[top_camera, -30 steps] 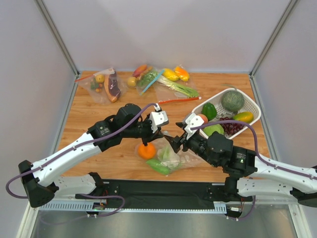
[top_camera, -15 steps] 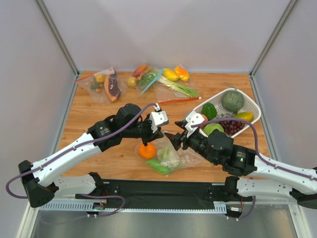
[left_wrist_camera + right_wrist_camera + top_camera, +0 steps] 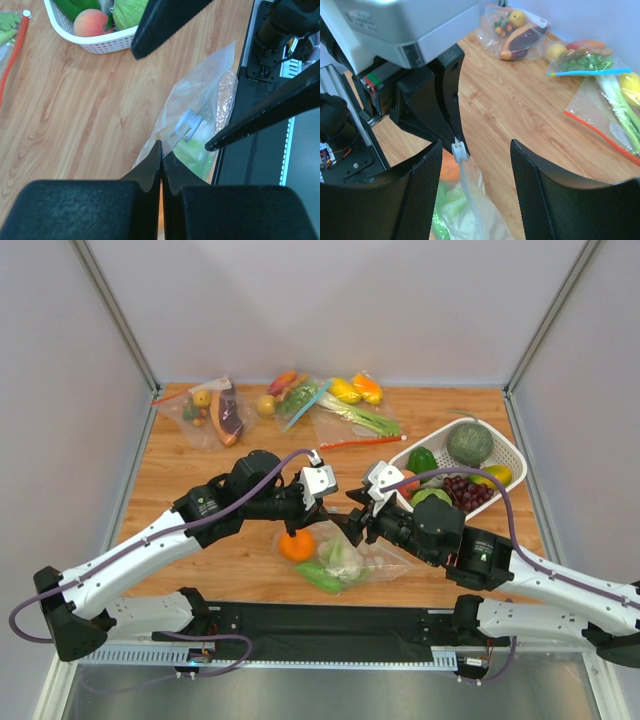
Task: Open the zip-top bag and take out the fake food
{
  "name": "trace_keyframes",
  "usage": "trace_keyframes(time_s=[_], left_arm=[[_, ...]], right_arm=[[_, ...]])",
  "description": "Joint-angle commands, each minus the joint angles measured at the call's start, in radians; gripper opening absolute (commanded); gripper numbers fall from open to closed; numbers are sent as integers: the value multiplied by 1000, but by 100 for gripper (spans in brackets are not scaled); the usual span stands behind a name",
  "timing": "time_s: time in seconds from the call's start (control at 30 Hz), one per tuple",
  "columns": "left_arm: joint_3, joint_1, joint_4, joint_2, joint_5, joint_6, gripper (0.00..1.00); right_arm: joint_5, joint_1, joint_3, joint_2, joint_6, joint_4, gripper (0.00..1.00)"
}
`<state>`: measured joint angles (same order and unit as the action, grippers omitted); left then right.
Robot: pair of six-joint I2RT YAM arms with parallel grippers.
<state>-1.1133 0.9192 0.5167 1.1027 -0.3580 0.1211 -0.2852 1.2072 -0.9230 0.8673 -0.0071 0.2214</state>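
Observation:
The zip-top bag [image 3: 372, 558] lies at the table's near middle, holding the orange [image 3: 296, 545], the cauliflower [image 3: 340, 555] and the glossy green piece [image 3: 320, 577]. My left gripper [image 3: 312, 523] is shut on the bag's upper corner [image 3: 161, 147] and lifts the zip edge. The whitish zip slider [image 3: 458, 150] sits right beside the left fingertips. My right gripper [image 3: 475, 165] is open, its two fingers [image 3: 422, 195] straddling the slider and zip strip without touching them. The orange [image 3: 450, 169] and cauliflower [image 3: 455, 205] show blurred through the bag [image 3: 485, 220].
A white basket [image 3: 508, 452] with a melon, grapes and other toy food stands at the right. Other bags of toy food [image 3: 215, 410] [image 3: 355, 415] lie along the back edge. A black rail [image 3: 330, 620] runs along the near edge.
My right gripper has hardly moved and is narrowing its grip beside the left gripper and the zip slider. The left gripper holds its place on the bag corner.

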Motion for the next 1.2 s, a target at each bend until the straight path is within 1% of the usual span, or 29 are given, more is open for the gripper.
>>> trace_keyframes(time_s=[0.0, 0.17, 0.2, 0.23, 0.4, 0.43, 0.47, 0.5, 0.7, 0.77, 0.8, 0.87, 0.97, 1.07, 1.17], left_arm=[[-2, -3, -46, -26, -29, -6, 0], [0, -2, -43, -24, -29, -5, 0], [0, -3, -41, -24, -29, -5, 0], [0, -2, -43, -24, -29, -6, 0], [0, -3, -41, -26, -27, -3, 0], [-2, -3, -41, -24, -29, -3, 0], [-2, -3, -41, -24, -29, -3, 0], [-2, -2, -40, -24, -32, -5, 0], [-2, -3, -40, -32, -45, 3, 1], [3, -3, -44, -40, -68, 6, 10], [6, -2, -47, -43, -96, 9, 26], [13, -2, -60, -49, -130, 11, 39], [20, -2, -72, -49, -194, 6, 44], [21, -2, -83, -40, -245, 0, 45], [23, -2, -89, -27, -256, -8, 46]], right_arm=[[47, -6, -17, 9, 30, 7, 58], [57, -6, -17, 21, 32, 12, 56], [51, -6, -17, 22, 30, 10, 54], [50, -6, -16, 24, 30, 10, 49], [41, -6, -17, 22, 24, 16, 31], [40, -6, -17, 22, 22, 16, 21], [35, -6, -16, 22, 21, 18, 17], [31, -6, -16, 19, 21, 16, 11], [24, -6, -13, 4, 15, 26, 2], [23, -6, -13, -1, 16, 30, 1], [26, -8, -13, -4, 18, 32, 1], [26, -6, -10, -11, 19, 35, 1], [30, -6, -8, -16, 25, 35, 0], [47, -6, -10, -14, 29, 33, 0], [64, -6, -11, -11, 30, 30, 0]])
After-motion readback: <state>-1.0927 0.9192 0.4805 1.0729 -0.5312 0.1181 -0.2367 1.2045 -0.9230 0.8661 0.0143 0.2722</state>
